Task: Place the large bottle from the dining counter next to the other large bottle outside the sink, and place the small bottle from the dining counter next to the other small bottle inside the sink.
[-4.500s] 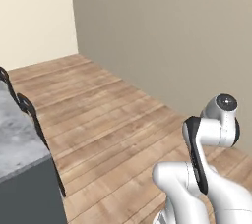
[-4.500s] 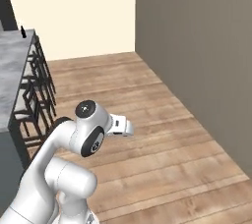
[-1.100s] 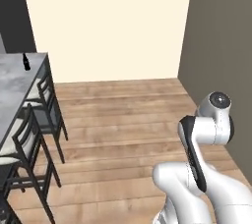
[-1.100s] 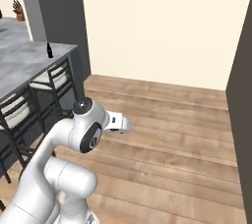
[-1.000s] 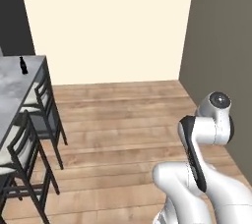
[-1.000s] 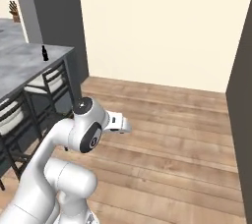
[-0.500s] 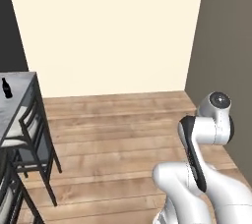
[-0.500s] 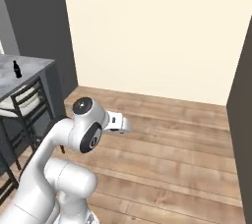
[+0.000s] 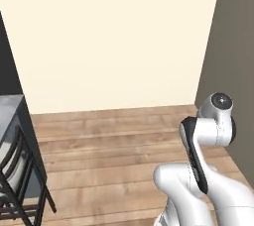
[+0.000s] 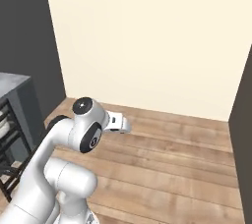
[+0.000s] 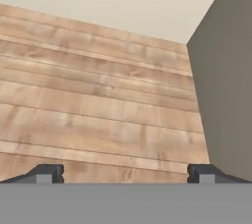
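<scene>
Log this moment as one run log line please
phase: driving, no bottle in hand | gripper: open, empty, over wood floor | counter: corner at left edge with chair | ahead: cream wall

The floor [image 11: 98,105] is light brown wood with darker lines between the long boards. The back wall [image 9: 114,36] is a pale cream colour. The side wall [image 11: 226,80] on the right is dark grey-brown. The chair [image 9: 15,180] at the lower left is black. The counter [image 10: 15,90] at the left is grey.
</scene>
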{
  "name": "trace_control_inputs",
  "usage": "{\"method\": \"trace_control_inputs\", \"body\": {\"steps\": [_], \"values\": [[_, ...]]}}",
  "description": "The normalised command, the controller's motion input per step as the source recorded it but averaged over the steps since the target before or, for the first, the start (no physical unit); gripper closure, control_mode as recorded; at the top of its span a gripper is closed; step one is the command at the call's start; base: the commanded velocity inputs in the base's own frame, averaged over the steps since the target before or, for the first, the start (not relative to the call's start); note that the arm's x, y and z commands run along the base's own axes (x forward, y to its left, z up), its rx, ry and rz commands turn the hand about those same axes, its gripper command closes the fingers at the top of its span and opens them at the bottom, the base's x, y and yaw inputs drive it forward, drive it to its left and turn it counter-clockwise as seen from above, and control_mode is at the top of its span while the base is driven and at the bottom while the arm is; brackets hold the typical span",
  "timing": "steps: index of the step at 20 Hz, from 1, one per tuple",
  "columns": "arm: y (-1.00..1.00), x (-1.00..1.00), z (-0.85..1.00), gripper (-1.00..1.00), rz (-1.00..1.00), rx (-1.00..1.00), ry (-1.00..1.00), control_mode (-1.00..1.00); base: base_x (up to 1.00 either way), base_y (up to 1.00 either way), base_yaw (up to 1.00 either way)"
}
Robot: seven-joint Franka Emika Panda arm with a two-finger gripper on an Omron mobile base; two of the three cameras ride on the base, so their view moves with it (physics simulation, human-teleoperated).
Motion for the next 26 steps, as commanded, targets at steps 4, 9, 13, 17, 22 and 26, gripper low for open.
{"method": "trace_control_inputs", "body": {"steps": [4,9,13,17,22,26], "values": [[0.00,0.00,0.00,-1.00,0.00,0.00,0.00,1.00,1.00,-0.05,0.00],[0.00,0.00,0.00,-1.00,0.00,0.00,0.00,1.00,0.77,-0.08,0.21],[0.00,0.00,0.00,-1.00,0.00,0.00,0.00,1.00,0.31,0.00,0.42],[0.00,0.00,0.00,-1.00,0.00,0.00,0.00,1.00,0.05,0.00,0.48],[0.00,0.00,0.00,-1.00,0.00,0.00,0.00,1.00,0.00,0.00,0.50],[0.00,0.00,0.00,-1.00,0.00,0.00,0.00,1.00,-0.01,0.00,0.50]]}}
